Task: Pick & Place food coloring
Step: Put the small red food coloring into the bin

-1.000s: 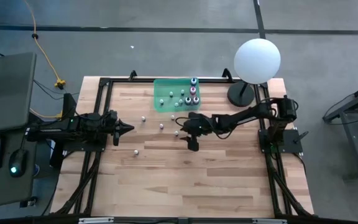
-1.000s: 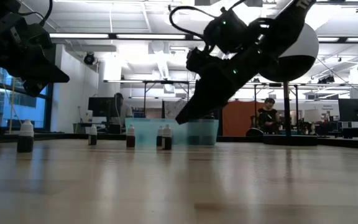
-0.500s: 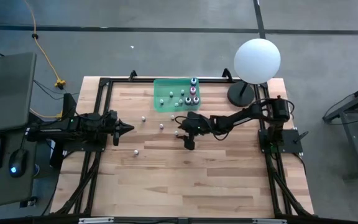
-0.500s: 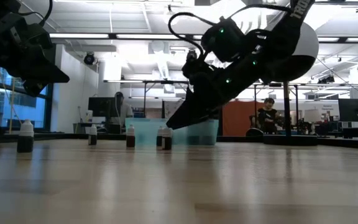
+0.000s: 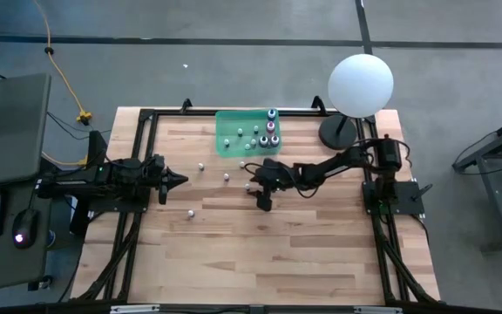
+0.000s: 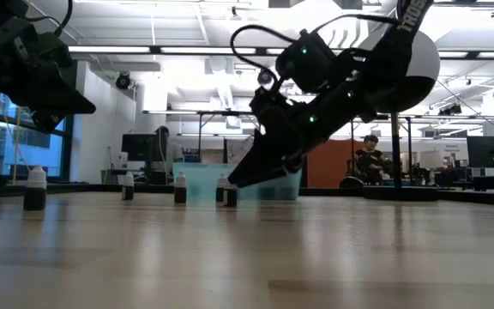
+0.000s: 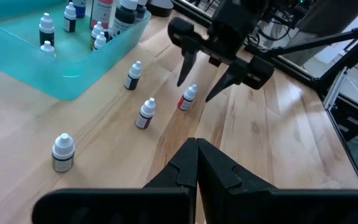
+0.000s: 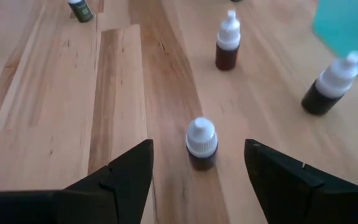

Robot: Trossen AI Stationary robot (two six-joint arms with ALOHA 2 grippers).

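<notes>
Several small food coloring bottles with whitish caps stand upright on the wooden table. One dark bottle (image 8: 201,144) stands between the two fingers of my right gripper (image 8: 197,148), which is open and slants down over it (image 5: 255,187), touching nothing. The left wrist view shows the same bottle (image 7: 188,98) between those fingers. More loose bottles (image 8: 227,40) (image 8: 327,85) (image 7: 145,114) (image 7: 63,152) stand around it. Others stand in the green tray (image 5: 234,139). My left gripper (image 5: 181,180) waits shut at the table's left side.
A big white globe lamp (image 5: 362,85) stands on its dark base (image 5: 336,133) at the far right corner. The tray sits at the far edge, just beyond my right gripper. One loose bottle (image 5: 190,212) stands alone toward the left. Bare wood lies along the near side.
My right gripper has sunk toward the table and moved a little toward the left edge, tipping to a flatter slant, so its fingertips now stand around the dark bottle. The bottles have not moved.
</notes>
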